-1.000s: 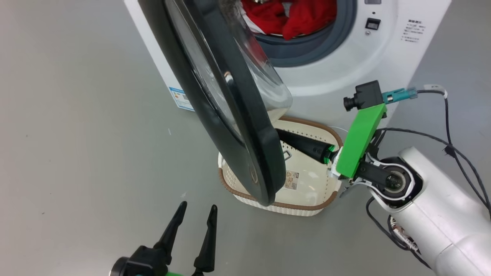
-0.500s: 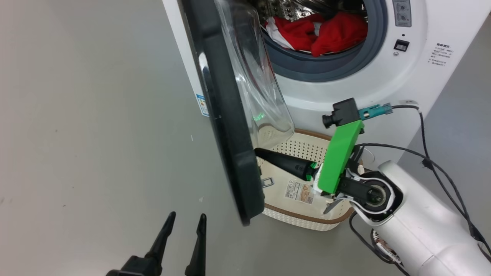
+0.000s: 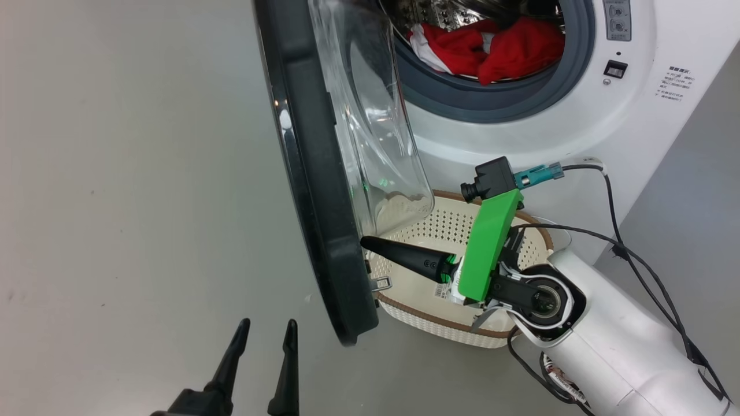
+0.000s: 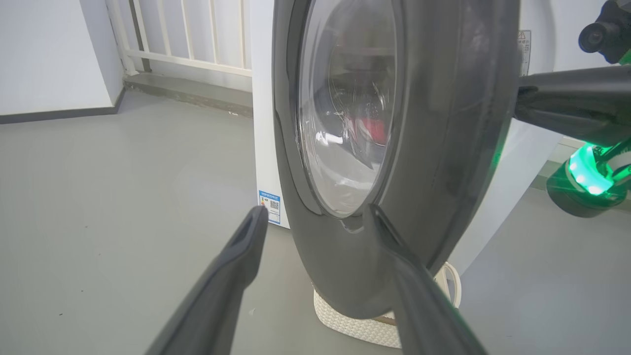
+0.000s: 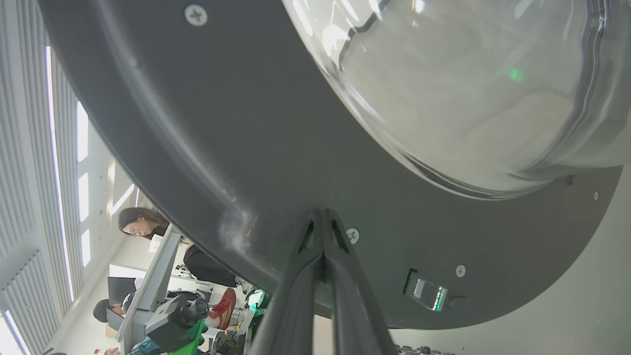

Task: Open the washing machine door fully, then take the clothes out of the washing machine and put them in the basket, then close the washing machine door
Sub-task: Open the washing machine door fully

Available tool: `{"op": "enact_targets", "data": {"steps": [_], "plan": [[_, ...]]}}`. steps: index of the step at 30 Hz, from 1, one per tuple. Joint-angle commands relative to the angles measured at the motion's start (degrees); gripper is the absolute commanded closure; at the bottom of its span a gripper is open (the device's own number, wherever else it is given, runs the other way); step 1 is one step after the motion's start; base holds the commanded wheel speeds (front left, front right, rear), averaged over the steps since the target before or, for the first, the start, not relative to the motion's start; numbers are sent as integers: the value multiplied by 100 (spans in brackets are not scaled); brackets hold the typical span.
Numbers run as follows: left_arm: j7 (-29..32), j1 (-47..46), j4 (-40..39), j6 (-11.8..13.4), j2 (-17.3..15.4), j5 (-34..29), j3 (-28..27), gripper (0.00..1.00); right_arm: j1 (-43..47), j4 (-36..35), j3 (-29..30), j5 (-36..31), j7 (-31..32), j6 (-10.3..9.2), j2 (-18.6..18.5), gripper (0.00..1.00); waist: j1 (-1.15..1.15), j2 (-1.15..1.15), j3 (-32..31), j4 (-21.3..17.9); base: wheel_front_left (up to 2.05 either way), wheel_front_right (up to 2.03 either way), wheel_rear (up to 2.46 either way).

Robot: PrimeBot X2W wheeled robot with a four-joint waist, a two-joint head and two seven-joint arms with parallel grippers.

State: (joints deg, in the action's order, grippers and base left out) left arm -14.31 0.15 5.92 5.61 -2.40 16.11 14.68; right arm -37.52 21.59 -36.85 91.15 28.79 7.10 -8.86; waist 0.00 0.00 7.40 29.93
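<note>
The washing machine (image 3: 578,121) stands at the top right of the head view, its black-rimmed door (image 3: 315,190) swung out edge-on with the glass bowl facing the drum. Red clothes (image 3: 497,49) with white parts lie inside the drum. The cream basket (image 3: 457,320) sits on the floor below the opening. My right gripper (image 3: 365,241) is shut, its tip pressed against the door's inner face (image 5: 276,162) near the lower rim. At the bottom of the head view my left gripper (image 3: 265,332) is open and holds nothing; the door's outer side (image 4: 443,148) stands just beyond it.
Grey floor (image 3: 127,190) spreads wide to the left of the door. A black cable (image 3: 613,231) runs from my right wrist camera past the machine. In the right wrist view, people sit at desks (image 5: 148,246) in the background. A white railing (image 4: 187,34) lines the far wall.
The door has swung further open with my right gripper pushing its inner face. The head camera has shifted, showing more of the drum. My left gripper stays open.
</note>
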Motion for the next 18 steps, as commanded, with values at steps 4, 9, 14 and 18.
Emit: {"op": "enact_targets", "data": {"steps": [4,9,14,18], "plan": [[-69,-54,-170,39,-48,-23,-209,0,-50,-129,-61,-125,-9,39,165,100,0,0,-14,-10,0,0,0],[-69,-76,-104,-17,-48,-43,-205,0,13,-116,-43,-220,-169,39,97,62,0,0,-47,-31,0,0,0],[-69,-120,-6,-71,-48,-63,-198,0,146,-100,-2,-282,-432,39,0,0,0,0,-102,-60,0,0,0],[-69,-145,63,-106,-48,-66,-205,0,284,-76,40,-303,-614,39,-95,0,0,0,-138,-80,0,0,0]]}}
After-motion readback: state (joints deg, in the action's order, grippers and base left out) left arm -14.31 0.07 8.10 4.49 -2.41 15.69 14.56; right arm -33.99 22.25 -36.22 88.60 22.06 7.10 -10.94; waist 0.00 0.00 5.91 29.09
